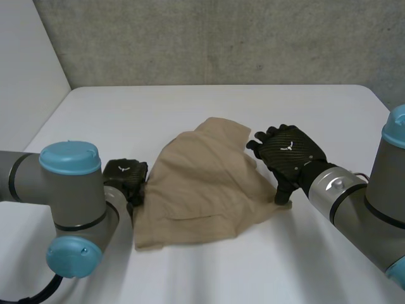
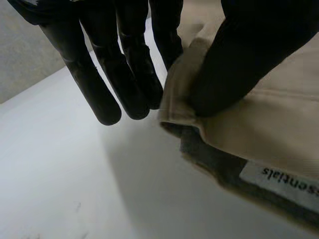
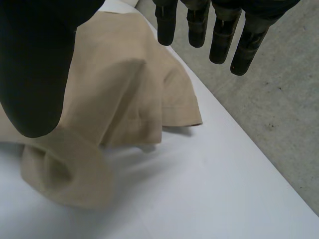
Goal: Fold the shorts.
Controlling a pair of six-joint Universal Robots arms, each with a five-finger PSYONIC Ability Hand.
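We see the left hand (image 1: 126, 178) pinching one edge of the shorts (image 1: 202, 190). The right hand (image 1: 292, 152), fingers (image 3: 219, 40) open, sits at the opposite edge.

White table (image 1: 190, 107), grey concrete wall (image 1: 221, 38)
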